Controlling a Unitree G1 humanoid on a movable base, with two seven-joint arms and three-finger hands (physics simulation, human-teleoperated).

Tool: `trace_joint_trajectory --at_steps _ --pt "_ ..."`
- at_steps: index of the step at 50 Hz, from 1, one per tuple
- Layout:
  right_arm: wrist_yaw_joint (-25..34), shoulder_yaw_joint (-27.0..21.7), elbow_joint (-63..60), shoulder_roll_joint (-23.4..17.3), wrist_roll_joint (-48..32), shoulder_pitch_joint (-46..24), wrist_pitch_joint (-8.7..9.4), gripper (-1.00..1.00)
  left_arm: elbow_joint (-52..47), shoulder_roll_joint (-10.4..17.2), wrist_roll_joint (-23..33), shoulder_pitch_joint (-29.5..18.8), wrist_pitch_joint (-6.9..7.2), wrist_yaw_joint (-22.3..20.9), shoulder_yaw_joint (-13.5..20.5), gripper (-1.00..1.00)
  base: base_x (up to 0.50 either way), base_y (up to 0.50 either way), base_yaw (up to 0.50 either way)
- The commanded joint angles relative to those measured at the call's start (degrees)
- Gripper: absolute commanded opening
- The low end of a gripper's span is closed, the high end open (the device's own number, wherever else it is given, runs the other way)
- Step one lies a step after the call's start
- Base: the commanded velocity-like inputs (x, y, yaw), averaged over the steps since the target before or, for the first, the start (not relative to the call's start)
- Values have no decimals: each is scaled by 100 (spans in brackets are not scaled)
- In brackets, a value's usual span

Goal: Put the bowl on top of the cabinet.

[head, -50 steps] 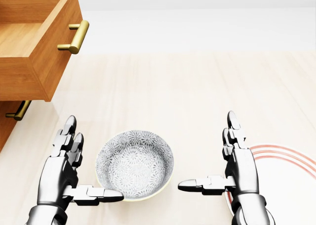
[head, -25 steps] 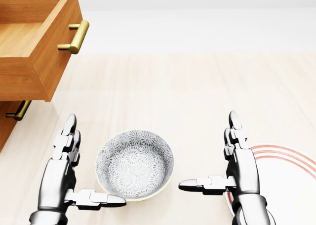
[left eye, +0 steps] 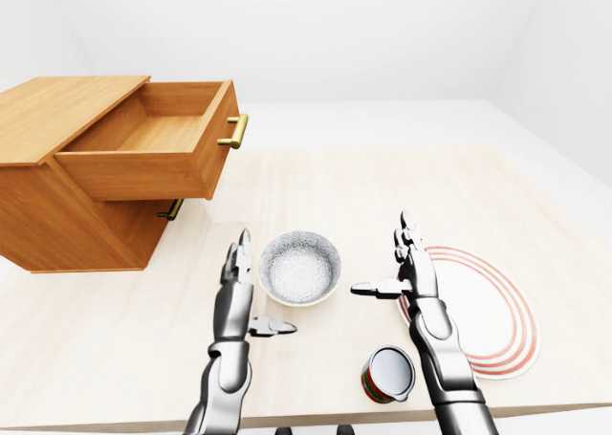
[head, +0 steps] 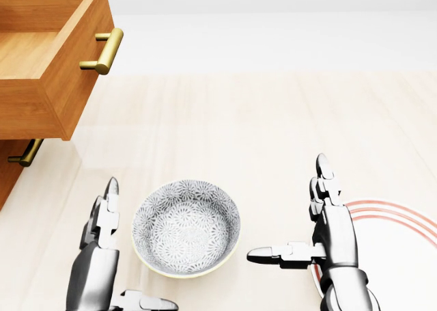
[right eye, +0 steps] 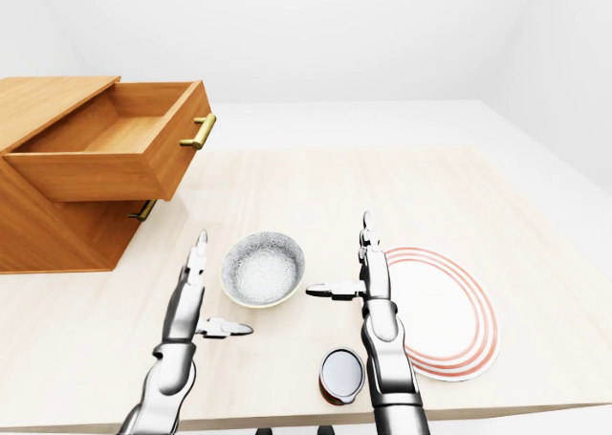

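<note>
Bowl work has not really started, I think: the round grey-and-white patterned bowl [head: 186, 227] sits on the pale wooden desk [head: 259, 133], and nothing is lifting it. All of the job is left. The bowl must be grabbed, carried up and to the left of the head view, and set on the flat top of the brown wooden cabinet [left eye: 57, 105].

Nearest the bottom of the left-eye view stands a small red and green can [left eye: 387, 375], close to the right arm. Well to the left of it is the shiny metal left hand [head: 102, 256], to the left of the bowl and not touching it. Its fingers point up and its thumb sticks out toward the bowl, so the hand is wide apart. The shiny metal right hand [head: 321, 239] is to the right of the bowl, with a gap between them. It is spread apart too, fingers up and thumb pointing at the bowl. It hangs over the edge of a white plate with red rings [left eye: 483, 306].

Farther away, the cabinet has its top drawer [left eye: 158, 153] pulled out, with a gold handle [head: 104, 51] on it.
</note>
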Motion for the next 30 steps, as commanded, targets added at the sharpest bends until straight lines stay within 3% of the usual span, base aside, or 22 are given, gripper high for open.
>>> trace_joint_trajectory --at_steps 1,3,6,10,21,30 --pt "-1 8 10 2 -1 -12 7 100 44 40 1088 92 0 797 -262 100 0 0 0" --pt "2 3 51 1 6 -31 -8 100 -19 87 1876 162 0 1444 -318 100 0 0 0" --pt "-6 18 108 6 -4 -55 -29 100 21 140 2320 218 0 1791 -465 100 0 0 0" --pt "-7 42 92 14 -24 -41 -32 100 119 227 3202 195 0 1808 -691 100 0 0 0" --pt "4 61 108 19 -41 -40 -45 100 765 333 4762 -168 0 1808 -1300 100 0 0 0" --pt "24 65 68 19 -50 -9 -63 100 1398 281 5128 -467 0 1808 -1557 100 0 0 0"
